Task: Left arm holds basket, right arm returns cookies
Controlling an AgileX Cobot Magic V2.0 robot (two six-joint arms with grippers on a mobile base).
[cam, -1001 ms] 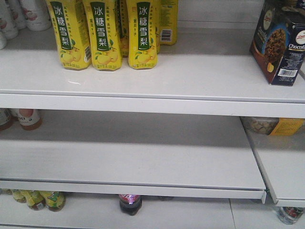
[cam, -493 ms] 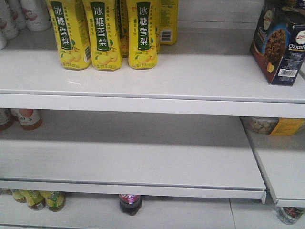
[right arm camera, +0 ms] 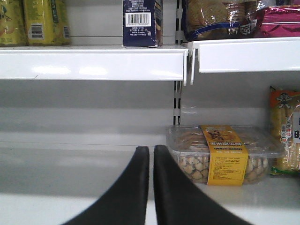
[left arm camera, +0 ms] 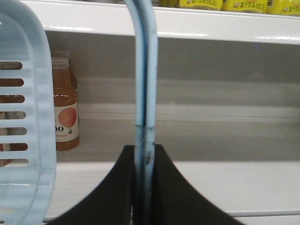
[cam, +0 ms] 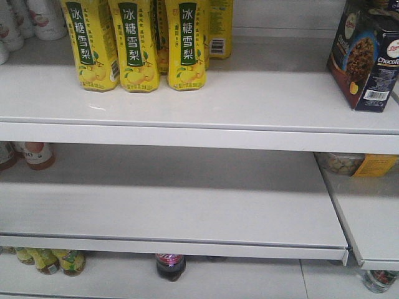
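**Desk:** Left wrist-mounted view first: what are the jaws doing?

**Photographer:** The left gripper (left arm camera: 143, 187) is clenched on the basket's handle (left arm camera: 145, 84), a pale blue hoop rising straight up between the two black fingers (left arm camera: 117, 192). The basket (left arm camera: 21, 117) itself fills the left edge, its slotted wall close to the lens. Behind it, an orange drink bottle (left arm camera: 64, 105) stands on the middle shelf (left arm camera: 211, 136).

**Desk:** And the right arm?

**Photographer:** In the right wrist-mounted view, the right gripper (right arm camera: 151, 187) has its jaws drawn nearly together with only a thin gap, and nothing sits between them. Just beyond, on the lower shelf, a clear tub of snacks (right arm camera: 225, 152) with a yellow band lies right of the fingers.

**Desk:** Where are the cookies?

**Photographer:** The cookies (cam: 368, 59) stand upright on the upper shelf (cam: 199, 99), at its right end, well apart from both grippers. The navy box shows its barcode side to the right wrist camera (right arm camera: 142, 22), which looks up at it from below the shelf edge.

**Desk:** Anything else on that shelf?

**Photographer:** Yellow bottles (cam: 137, 43) with green labels stand in a row toward the left, well apart from the box. More bottles (cam: 169, 265) show under the lowest shelf.
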